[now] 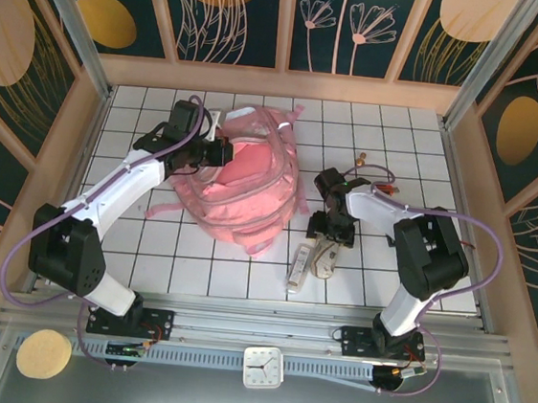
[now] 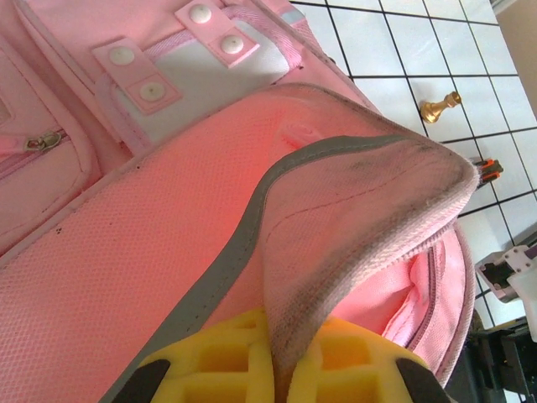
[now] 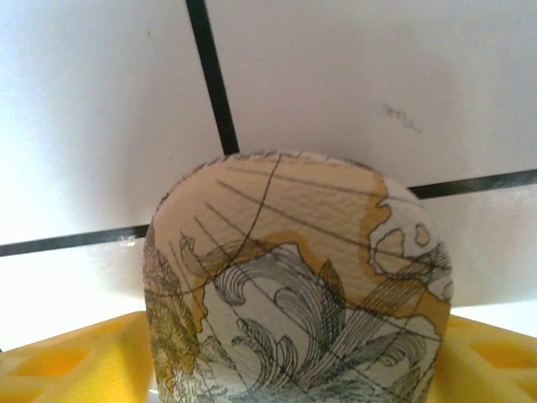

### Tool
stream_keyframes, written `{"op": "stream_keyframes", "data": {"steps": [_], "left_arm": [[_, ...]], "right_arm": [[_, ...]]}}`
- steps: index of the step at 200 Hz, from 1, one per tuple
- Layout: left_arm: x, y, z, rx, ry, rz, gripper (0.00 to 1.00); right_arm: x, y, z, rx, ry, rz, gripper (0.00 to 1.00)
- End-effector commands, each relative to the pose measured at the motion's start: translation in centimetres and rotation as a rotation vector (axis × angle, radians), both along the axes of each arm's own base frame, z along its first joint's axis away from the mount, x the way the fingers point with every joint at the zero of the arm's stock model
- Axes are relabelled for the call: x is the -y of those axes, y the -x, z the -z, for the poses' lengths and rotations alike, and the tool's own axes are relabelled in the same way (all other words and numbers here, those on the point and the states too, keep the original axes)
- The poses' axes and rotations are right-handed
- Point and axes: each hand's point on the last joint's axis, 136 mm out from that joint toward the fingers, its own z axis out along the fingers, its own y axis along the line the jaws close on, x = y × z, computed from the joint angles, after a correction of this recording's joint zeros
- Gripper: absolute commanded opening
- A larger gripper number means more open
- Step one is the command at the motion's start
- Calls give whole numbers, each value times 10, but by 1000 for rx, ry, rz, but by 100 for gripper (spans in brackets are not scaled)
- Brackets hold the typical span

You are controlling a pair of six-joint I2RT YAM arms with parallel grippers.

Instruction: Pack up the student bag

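Left hand (image 2: 277, 374) pinches student bag (image 2: 168, 252) hem; right hand (image 3: 298, 378) flanks map-printed case (image 3: 294, 252), grip unclear.

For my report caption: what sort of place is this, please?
Probably a robot test booth, not a classroom: a white gridded table, wood-framed walls with plant-patterned panels, and a left arm and right arm bolted to a metal rail.
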Motion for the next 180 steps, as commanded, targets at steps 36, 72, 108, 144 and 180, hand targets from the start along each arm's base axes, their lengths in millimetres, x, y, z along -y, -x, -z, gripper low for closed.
{"op": "stream_keyframes", "data": {"steps": [36,72,108,144,180], "left_arm": [[12,1,-26,83,37,17,0],[12,5,-15,70,19,25,0],[15,11,-5,51,18,44,0],[25,13,-12,72,45,54,0],[39,13,-19,86,74,65,0]], "right_arm": [[8,-17,-6,48,15,25,38],[8,-29,-17,67,-57,67,36],[6,-45,-47,101,-153,139,36],[-3,-68,-92,159,-311,248,36],[-13,-90,-135,217,-448,314,36]]}}
